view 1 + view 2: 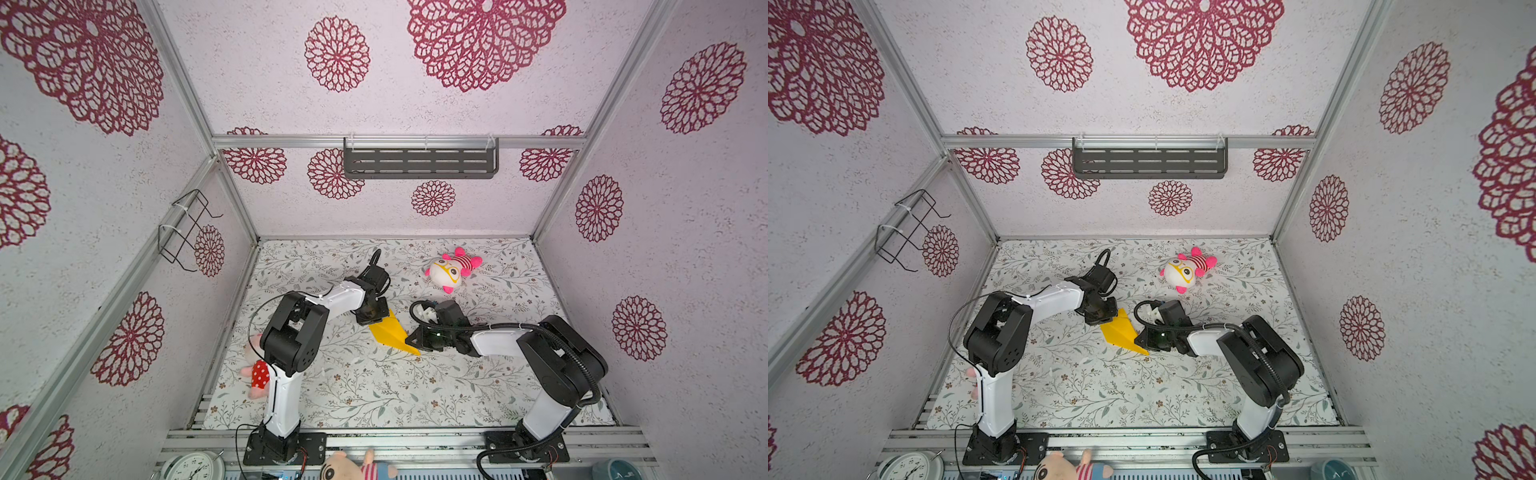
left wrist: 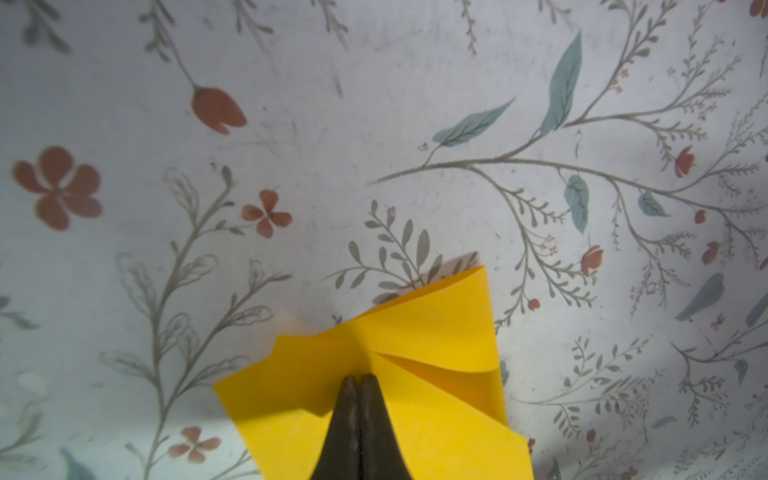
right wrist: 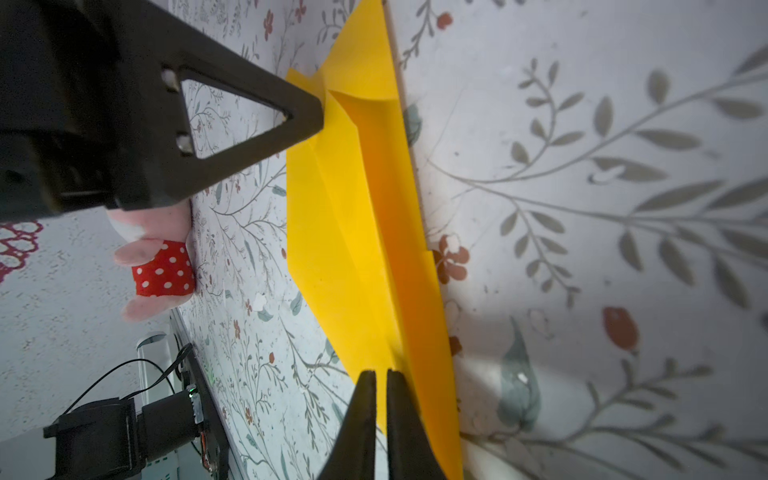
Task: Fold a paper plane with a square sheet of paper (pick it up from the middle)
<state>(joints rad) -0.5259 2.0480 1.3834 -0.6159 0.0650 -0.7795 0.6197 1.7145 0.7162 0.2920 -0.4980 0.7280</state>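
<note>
The square sheet of paper is folded into a narrow yellow-orange paper plane (image 1: 392, 332) (image 1: 1121, 332) that lies mid-table, its point toward the front right. My left gripper (image 1: 383, 318) (image 1: 1113, 318) is shut, and its tips (image 2: 358, 378) press down on the plane's wide end (image 2: 436, 324), where the flaps lift a little. The right wrist view shows that same left gripper (image 3: 318, 114) touching the crease. My right gripper (image 1: 409, 340) (image 1: 1138, 340) (image 3: 381, 374) is at the pointed end (image 3: 345, 216). Its jaws stand a narrow slit apart, and I see paper between them.
A pink-and-white plush toy (image 1: 451, 270) (image 1: 1187, 270) lies at the back right. A pig plush in a red dotted dress (image 1: 259, 372) (image 3: 164, 270) lies by the left arm's base. A clock (image 1: 193, 467) and another plush (image 1: 357, 467) sit past the front rail. A dark shelf (image 1: 419, 160) hangs on the back wall.
</note>
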